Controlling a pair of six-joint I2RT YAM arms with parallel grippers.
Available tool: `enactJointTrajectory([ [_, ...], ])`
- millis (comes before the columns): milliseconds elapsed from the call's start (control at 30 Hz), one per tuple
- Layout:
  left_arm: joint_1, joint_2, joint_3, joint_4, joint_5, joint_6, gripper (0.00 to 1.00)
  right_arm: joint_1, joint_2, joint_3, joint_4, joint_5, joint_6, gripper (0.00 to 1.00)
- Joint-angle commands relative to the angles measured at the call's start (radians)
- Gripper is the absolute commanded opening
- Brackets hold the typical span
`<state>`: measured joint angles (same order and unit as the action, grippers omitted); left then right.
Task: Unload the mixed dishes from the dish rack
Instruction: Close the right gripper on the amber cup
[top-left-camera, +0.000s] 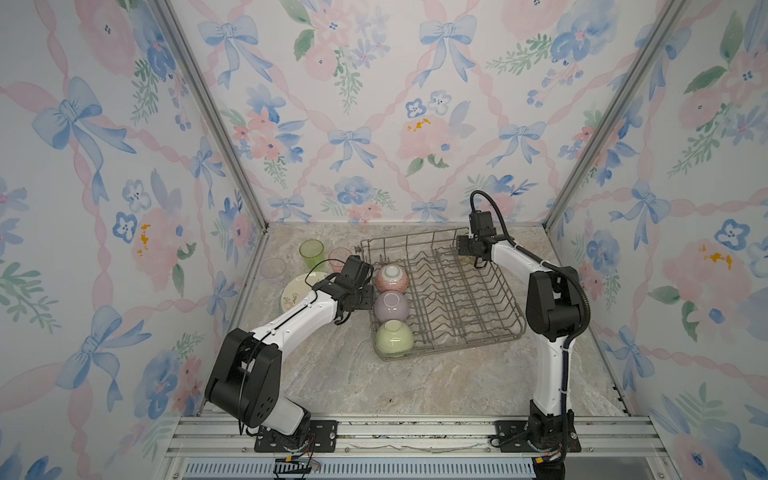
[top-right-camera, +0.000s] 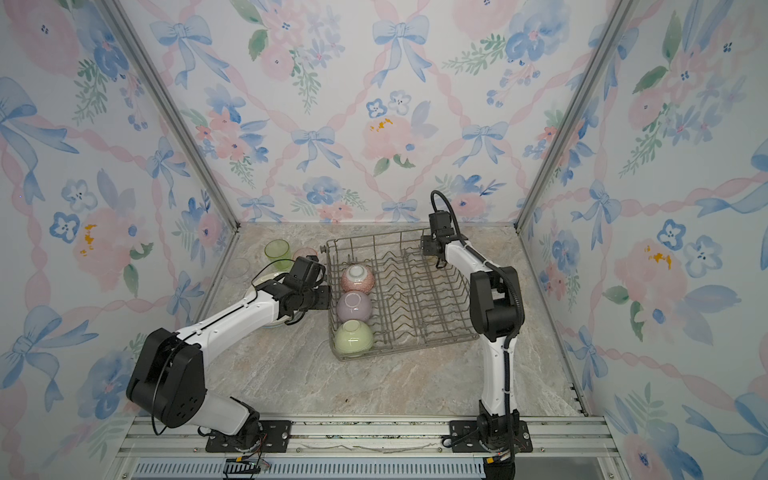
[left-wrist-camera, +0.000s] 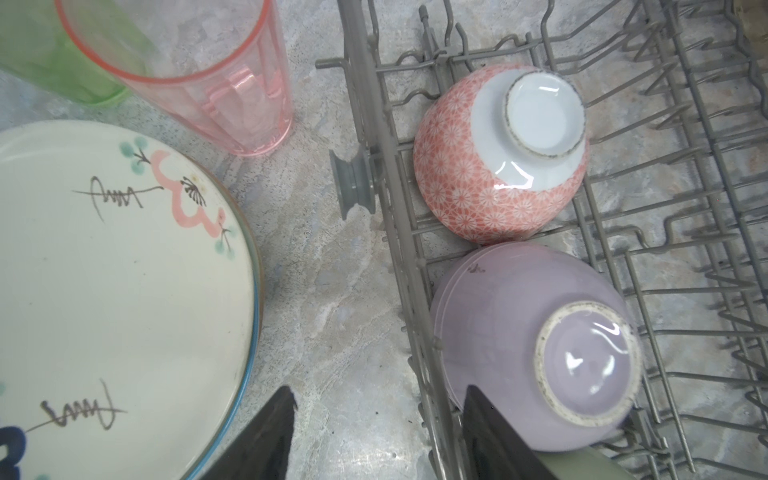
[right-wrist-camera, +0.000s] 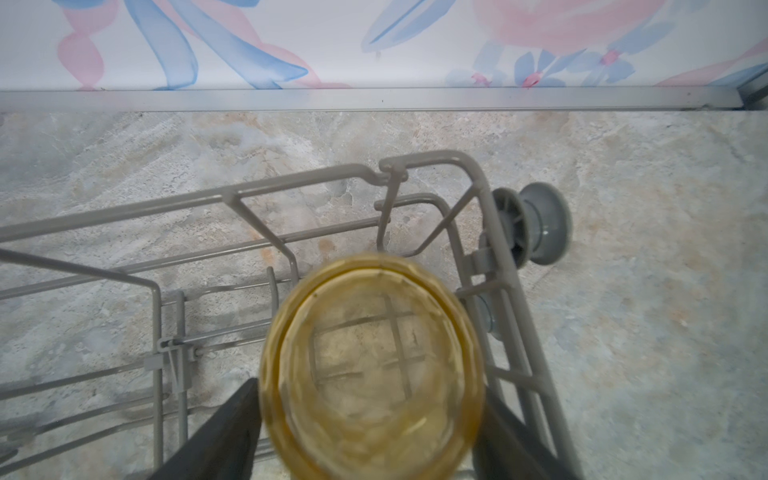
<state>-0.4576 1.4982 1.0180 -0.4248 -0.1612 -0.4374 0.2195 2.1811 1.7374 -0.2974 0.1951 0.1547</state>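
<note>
In a top view the left hand (top-left-camera: 345, 318) hangs beside the bowl row of the dish rack (top-left-camera: 457, 299). Left wrist: its jaws gape empty astride the rack wall, by the lilac bowl (left-wrist-camera: 540, 332). Right wrist: the right hand (right-wrist-camera: 368, 390) flanks the yellow tumbler (right-wrist-camera: 374, 332) in the rack's corner, and I cannot tell whether it grips.

marble-patterned tabletop (top-left-camera: 415, 386), grey-beige veining, a few dark specks. floral wallpaper (top-left-camera: 374, 104) with blue bows and pink ribbons on three walls. aluminium corner posts (top-left-camera: 218, 124). aluminium rail (top-left-camera: 415, 432) along front edge, slotted strip (top-left-camera: 415, 468) beside it.
</note>
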Motion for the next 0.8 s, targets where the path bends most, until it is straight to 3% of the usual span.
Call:
enactJointTrajectory([
  [0,0.007,0.007,0.002,-0.021,-0.024,0.011,0.65,-0.011,0.02,0.001,0.017,-0.019,0.002,0.86],
  [167,0.007,0.018,0.005,-0.021,-0.02,0.012,0.67,-0.012,-0.004,-0.039,0.08,-0.061,-0.02,0.93],
  [333,0.007,0.02,0.009,-0.02,-0.019,0.016,0.7,-0.026,0.017,-0.002,0.066,-0.073,-0.026,0.93],
  [533,0.007,0.014,0.009,-0.021,-0.008,0.021,0.74,-0.043,0.065,0.08,0.004,-0.104,-0.023,0.91],
  [767,0.006,0.008,0.009,-0.021,-0.003,0.028,0.77,-0.048,0.101,0.145,-0.056,-0.103,-0.046,0.81],
])
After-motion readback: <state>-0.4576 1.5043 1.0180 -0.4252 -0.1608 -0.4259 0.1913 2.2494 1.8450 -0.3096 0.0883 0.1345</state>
